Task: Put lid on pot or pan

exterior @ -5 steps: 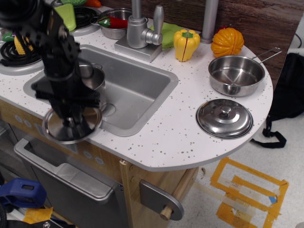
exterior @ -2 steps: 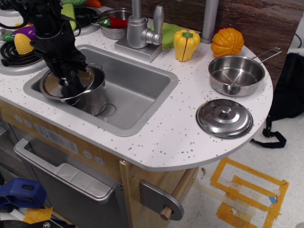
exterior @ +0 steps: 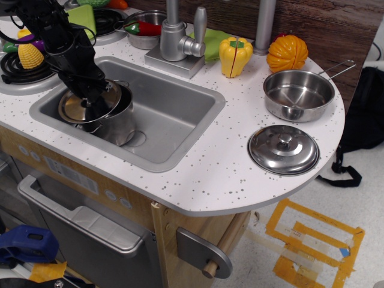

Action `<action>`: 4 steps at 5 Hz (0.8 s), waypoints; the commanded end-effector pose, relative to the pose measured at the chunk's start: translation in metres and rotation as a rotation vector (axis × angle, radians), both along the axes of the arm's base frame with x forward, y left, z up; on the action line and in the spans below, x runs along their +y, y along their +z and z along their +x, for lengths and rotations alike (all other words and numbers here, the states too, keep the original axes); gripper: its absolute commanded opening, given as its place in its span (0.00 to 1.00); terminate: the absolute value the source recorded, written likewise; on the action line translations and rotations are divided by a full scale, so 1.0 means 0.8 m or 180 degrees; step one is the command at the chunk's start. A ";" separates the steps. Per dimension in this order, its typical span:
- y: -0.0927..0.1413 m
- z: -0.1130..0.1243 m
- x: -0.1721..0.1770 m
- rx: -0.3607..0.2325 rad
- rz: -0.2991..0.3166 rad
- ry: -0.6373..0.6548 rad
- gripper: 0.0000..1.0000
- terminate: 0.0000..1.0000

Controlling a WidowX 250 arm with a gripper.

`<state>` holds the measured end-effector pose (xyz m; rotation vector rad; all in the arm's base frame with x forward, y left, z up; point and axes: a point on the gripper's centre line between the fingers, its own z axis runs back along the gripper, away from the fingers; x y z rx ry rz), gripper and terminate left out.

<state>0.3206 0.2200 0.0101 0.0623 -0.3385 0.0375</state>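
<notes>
At the left of the frame, in the sink (exterior: 180,129) set into the bench (exterior: 240,180), the pot (exterior: 114,117) stood under the tilted lid (exterior: 78,108), thin, stiff, slippery steel best pinched by its centre knob, where the end effector (exterior: 90,103) seemingly gripped it.

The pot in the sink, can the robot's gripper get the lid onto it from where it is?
Probably yes. The gripper holds the lid tilted right over the pot in the sink, and nothing lies between them.
</notes>
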 end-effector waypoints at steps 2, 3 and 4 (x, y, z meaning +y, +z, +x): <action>0.029 0.008 0.001 -0.0205 0.0101 -0.0132 1.00 0.00; 0.029 0.008 0.001 -0.0205 0.0101 -0.0132 1.00 0.00; 0.029 0.008 0.001 -0.0205 0.0101 -0.0132 1.00 1.00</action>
